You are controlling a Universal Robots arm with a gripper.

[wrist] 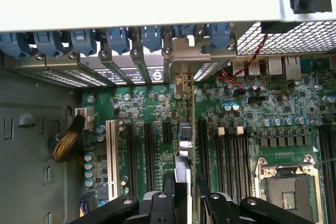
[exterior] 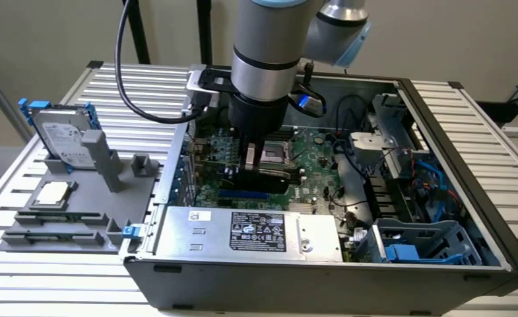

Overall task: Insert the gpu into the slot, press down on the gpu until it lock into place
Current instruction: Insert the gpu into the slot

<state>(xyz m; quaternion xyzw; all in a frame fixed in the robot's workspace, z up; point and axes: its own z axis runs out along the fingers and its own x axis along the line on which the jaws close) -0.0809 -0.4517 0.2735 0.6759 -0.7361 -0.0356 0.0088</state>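
Note:
In the exterior view my gripper (exterior: 264, 165) reaches down into the open computer case and is shut on the gpu (exterior: 269, 178), a thin black card held on edge. The card hangs just above the motherboard, close over the bright-blue slot (exterior: 239, 195), part of which shows beside it toward the exterior view's left. From the wrist view the gpu (wrist: 182, 150) appears edge-on between my two fingertips (wrist: 168, 195), and its metal bracket (wrist: 186, 59) lines up with the case's rear openings. Whether the card touches the slot I cannot tell.
A large silver labelled box (exterior: 250, 231) lies at the case's front. The square silver processor socket (wrist: 287, 190) and black memory strips (wrist: 231, 148) sit beside the card, with a white connector (wrist: 110, 150) on the other side. A grey fixture with a hard drive (exterior: 61, 135) stands outside the case.

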